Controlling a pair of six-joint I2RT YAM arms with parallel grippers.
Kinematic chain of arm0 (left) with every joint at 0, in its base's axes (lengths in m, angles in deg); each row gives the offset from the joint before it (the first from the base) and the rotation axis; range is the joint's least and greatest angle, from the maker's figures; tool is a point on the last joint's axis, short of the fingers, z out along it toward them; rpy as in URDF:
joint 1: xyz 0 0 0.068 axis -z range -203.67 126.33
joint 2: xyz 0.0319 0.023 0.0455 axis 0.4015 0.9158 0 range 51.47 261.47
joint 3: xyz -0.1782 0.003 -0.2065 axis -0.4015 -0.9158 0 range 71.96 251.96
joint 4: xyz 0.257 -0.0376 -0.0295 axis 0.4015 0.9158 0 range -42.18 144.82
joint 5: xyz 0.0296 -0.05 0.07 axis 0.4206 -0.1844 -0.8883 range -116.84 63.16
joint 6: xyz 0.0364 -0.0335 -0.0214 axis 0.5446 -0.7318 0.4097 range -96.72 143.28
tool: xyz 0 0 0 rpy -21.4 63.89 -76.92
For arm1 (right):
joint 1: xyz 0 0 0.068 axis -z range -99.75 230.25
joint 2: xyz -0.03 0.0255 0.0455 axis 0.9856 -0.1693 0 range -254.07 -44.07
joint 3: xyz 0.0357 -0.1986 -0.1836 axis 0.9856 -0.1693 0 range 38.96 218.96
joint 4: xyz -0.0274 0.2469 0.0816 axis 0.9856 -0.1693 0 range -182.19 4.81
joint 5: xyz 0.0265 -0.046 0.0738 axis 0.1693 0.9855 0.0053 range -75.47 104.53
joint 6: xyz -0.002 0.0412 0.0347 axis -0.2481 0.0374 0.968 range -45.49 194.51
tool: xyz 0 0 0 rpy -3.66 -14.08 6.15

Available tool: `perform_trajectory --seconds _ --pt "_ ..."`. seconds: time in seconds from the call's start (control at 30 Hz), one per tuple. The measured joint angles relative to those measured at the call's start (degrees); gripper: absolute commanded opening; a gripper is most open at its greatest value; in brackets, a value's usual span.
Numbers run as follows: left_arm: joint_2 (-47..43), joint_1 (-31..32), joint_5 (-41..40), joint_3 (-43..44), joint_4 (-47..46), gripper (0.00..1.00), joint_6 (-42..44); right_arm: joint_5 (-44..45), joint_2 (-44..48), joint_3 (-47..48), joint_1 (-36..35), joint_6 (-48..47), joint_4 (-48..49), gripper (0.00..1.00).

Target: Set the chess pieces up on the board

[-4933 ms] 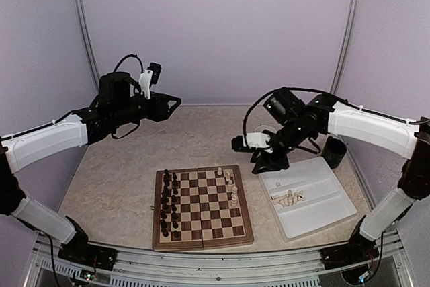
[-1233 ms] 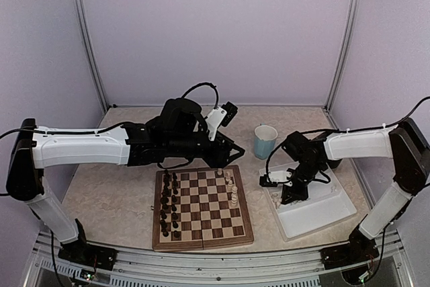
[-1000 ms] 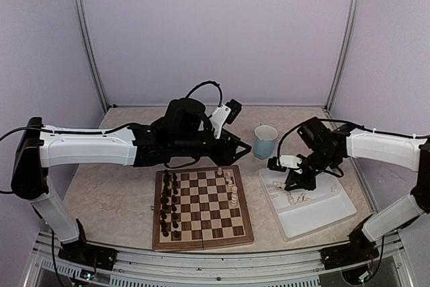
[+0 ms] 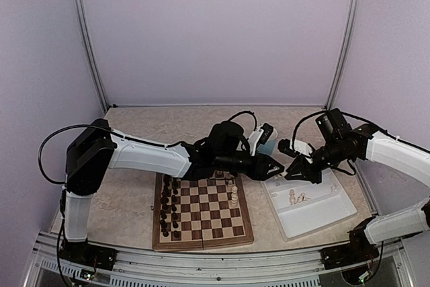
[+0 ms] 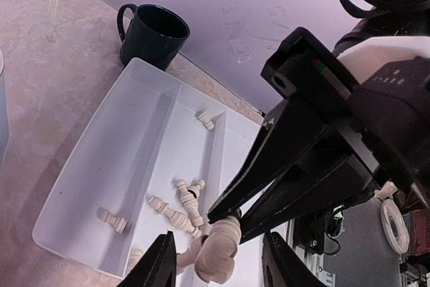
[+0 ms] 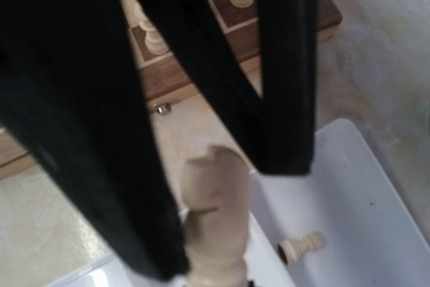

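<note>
One cream chess piece (image 5: 218,257) is held in the air over the board-side end of the white tray (image 4: 336,216), pinched by the tips of the closed right end effector (image 5: 228,223). The left end effector (image 4: 275,165) is open. Its fingers (image 5: 161,263) stand on either side of the held piece, with a gap visible on each side. The two end effectors meet tip to tip between board and tray.

- Board (image 4: 158,210): flat on the bench (image 4: 127,186). A few cream pieces (image 4: 232,193) stand along its right side. Two columns of dark pieces (image 4: 168,206) fill its left side.
- Tray: several loose cream pieces (image 4: 297,197) lie on their sides.
- Dark mug (image 5: 153,35): upright just beyond the tray's far corner.
</note>
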Motion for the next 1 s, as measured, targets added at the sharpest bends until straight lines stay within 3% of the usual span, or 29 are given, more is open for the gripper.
perform_trajectory --seconds 0.17,0.33,0.77,1.0 --pt "1.62 0.0 0.24 1.64 -0.04 0.16 -1.27 0.07 0.09 0.0 0.02 0.0 0.0 0.0" --pt "2.32 -0.02 1.51 2.1 -0.33 0.01 -3.02 0.7 0.17 -0.68 0.2 -0.04 -0.02 0.0" --pt "5.51 -0.92 6.67 2.36 -8.11 0.0 -9.07 5.22 3.19 -5.46 8.96 -6.82 -1.97 0.0" --pt "6.58 -0.92 7.56 2.34 -8.52 0.0 -9.35 3.5 -2.51 -6.75 13.16 -10.27 -2.91 0.02"
